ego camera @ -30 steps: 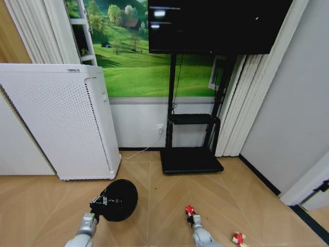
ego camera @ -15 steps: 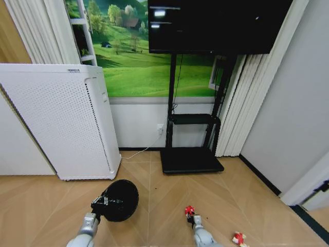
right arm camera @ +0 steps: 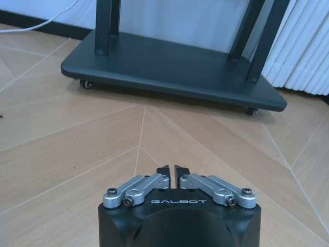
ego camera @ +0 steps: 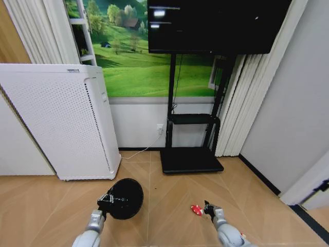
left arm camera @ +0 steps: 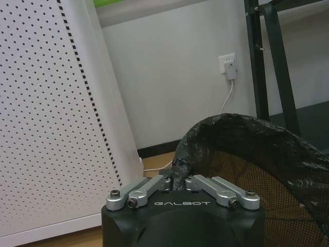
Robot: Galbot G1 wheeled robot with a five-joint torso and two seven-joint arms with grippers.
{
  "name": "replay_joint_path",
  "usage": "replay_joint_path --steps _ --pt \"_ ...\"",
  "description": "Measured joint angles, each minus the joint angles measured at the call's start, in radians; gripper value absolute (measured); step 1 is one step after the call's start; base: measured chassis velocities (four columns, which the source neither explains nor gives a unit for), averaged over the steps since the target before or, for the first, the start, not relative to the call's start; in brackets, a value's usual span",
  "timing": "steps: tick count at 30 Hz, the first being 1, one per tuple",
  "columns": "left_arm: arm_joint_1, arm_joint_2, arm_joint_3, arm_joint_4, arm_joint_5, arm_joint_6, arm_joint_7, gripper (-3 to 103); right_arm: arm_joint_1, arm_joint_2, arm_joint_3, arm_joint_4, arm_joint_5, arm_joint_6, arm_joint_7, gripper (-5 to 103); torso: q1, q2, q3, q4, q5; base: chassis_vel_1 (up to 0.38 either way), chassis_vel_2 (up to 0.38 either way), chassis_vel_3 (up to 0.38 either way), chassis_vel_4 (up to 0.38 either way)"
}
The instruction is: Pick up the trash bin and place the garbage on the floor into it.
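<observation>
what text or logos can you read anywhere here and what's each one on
"GALBOT" on the left gripper body, which is shut on the trash bin rim.
"GALBOT" on the right gripper body.
A small label on top of the white appliance: too small to read.

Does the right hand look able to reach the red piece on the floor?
Probably yes. The red piece lies on bare floor right beside the right hand, nothing between them; the hand is shut and must open first.
</observation>
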Motion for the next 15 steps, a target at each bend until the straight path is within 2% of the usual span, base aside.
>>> replay_joint_path --steps 1,3,4,5,7,8,9,10,11,13,15 --pt "0.0 -0.001 0.002 0.0 0.002 0.001 0.0 7 0.008 0.009 0.0 -0.017 -0.007 0.0 -0.011 11 0.0 0.0 0.0 0.0001 0.0002 0.0 0.0 0.0 0.0" --pt "0.0 -0.001 0.002 -0.001 0.002 0.003 -0.001 7 0.013 0.013 -0.001 -0.026 -0.011 0.0 -0.017 11 0.0 0.0 0.0 0.0002 0.0002 0.0 0.0 0.0 0.0" --pt "0.001 -0.002 0.003 -0.006 0.004 0.007 -0.001 7 0.031 0.029 -0.008 -0.058 -0.023 -0.003 -0.03 21 0.0 0.0 0.0 0.0003 -0.0003 0.0 0.0 0.0 0.0" --pt "0.004 -0.002 0.003 -0.011 0.004 0.008 -0.001 7 0.052 0.044 -0.018 -0.092 -0.026 -0.011 -0.038 27 0.0 0.0 0.0 0.0002 0.0001 0.0 0.0 0.0 0.0" --pt "0.006 0.001 0.001 -0.013 0.004 0.009 -0.001 7 0.072 0.058 -0.031 -0.126 -0.032 -0.014 -0.048 27 0.0 0.0 0.0 0.0003 -0.0002 0.0 0.0 0.0 0.0" --pt "0.008 0.004 -0.005 -0.012 0.004 0.008 -0.001 7 0.104 0.078 -0.056 -0.197 -0.059 -0.009 -0.063 33 0.0 0.0 0.0 0.0004 -0.0002 0.0 0.0 0.0 0.0" --pt "0.008 0.004 -0.005 -0.012 0.004 0.008 -0.001 7 0.104 0.078 -0.056 -0.197 -0.059 -0.009 -0.063 33 0.0 0.0 0.0 0.0004 -0.0002 0.0 0.0 0.0 0.0" --pt "0.009 0.005 -0.007 -0.011 0.003 0.008 -0.001 7 0.119 0.089 -0.068 -0.235 -0.076 0.0 -0.07 43 0.0 0.0 0.0 0.0001 0.0 0.0 0.0 0.0 0.0" --pt "0.009 0.006 -0.008 -0.01 0.003 0.007 -0.001 7 0.134 0.1 -0.081 -0.271 -0.09 0.009 -0.076 48 0.0 0.0 0.0 0.0002 -0.0003 0.0 0.0 0.0 0.0" --pt "0.009 0.007 -0.009 -0.01 0.002 0.007 -0.001 7 0.142 0.105 -0.089 -0.289 -0.093 0.012 -0.078 48 0.0 0.0 0.0 0.0002 -0.0003 0.0 0.0 0.0 0.0" --pt "0.008 0.008 -0.012 -0.006 0.001 0.006 -0.001 7 0.161 0.118 -0.114 -0.33 -0.103 0.018 -0.081 60 0.0 0.0 0.0 0.0002 -0.0003 0.0 0.0 0.0 0.0"
